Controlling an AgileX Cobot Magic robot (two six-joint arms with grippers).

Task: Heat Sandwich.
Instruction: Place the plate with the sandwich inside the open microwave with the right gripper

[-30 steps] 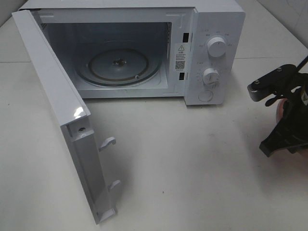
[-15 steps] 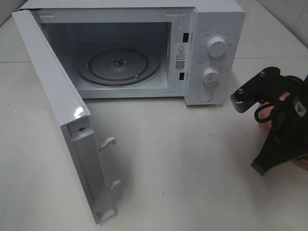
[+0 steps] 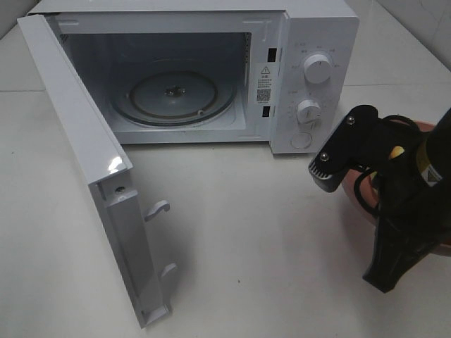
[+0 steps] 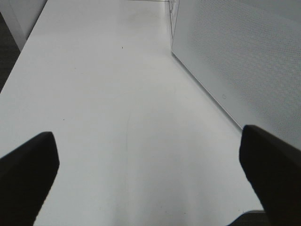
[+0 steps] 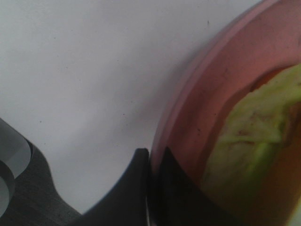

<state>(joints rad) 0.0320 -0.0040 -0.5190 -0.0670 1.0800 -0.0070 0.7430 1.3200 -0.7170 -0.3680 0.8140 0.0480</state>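
Farthest left, my left hand waits just off the outer face of the microwave door, fingers spread wide with nothing between them. I judge it is parked there to stay clear of the approach path and be on hand for closing up. The door stands swung fully out to the left, so the cavity is open to the front. The glass turntable inside is bare and ready for a load. Right of the cavity are the two white knobs, untouched as far as I can see. Farther right, my right hand is clamped shut on the near rim of the pink plate. The sandwich sits on that plate, pale bread with a green layer showing. It is on the right side of the counter, near the control panel and not yet in front of the opening. Pinching the rim rather than the food makes sense to me: the plate carries the sandwich level and nothing gets squashed. I cannot tell whether the plate is lifted off the surface or resting on it. The counter is smooth, white and matte, with faint seams running behind the oven and an open stretch between door and plate. In the left wrist view, a dark strip runs beyond its edge.
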